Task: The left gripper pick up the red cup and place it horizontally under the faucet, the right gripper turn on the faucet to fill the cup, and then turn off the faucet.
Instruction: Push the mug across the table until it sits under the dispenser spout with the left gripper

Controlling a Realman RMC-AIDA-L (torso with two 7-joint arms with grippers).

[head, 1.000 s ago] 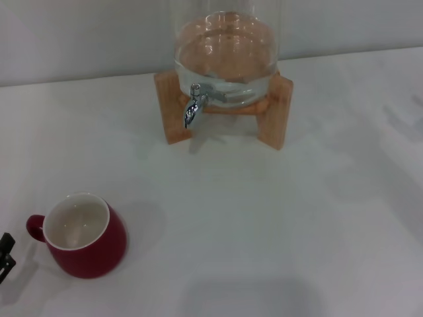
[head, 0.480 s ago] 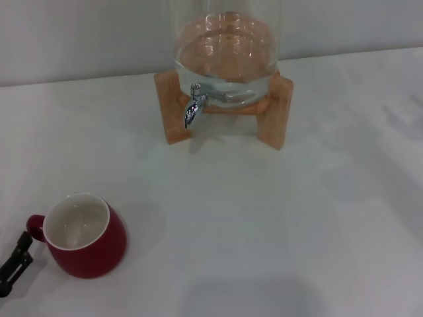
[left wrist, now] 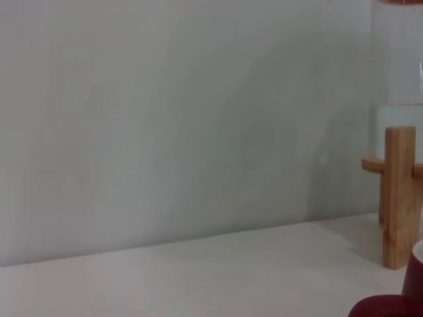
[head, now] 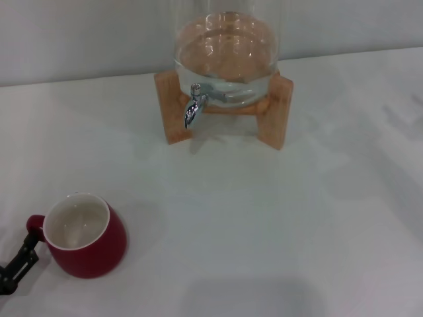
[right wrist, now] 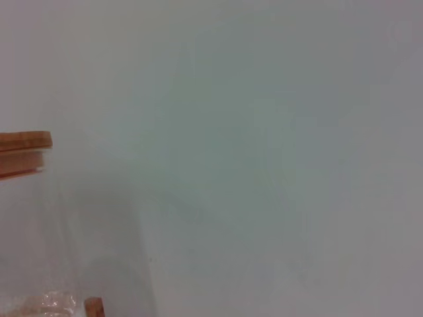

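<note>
The red cup (head: 86,236) stands upright on the white table at the front left, white inside, with its handle (head: 34,224) turned left. A corner of it shows in the left wrist view (left wrist: 391,306). The left gripper (head: 18,265) pokes in at the bottom left edge as a thin black claw, its tip right at the cup's handle. Whether it touches the handle is unclear. The chrome faucet (head: 193,109) sits shut at the front of the glass dispenser (head: 225,49), far behind the cup. The right gripper is out of view.
The dispenser rests on a wooden stand (head: 173,109), also seen in the left wrist view (left wrist: 399,198). Its wooden lid (right wrist: 24,141) shows in the right wrist view. A pale wall runs behind the table.
The left gripper has come in from the left edge and moved forward to the cup's handle. The cup and faucet have not moved.
</note>
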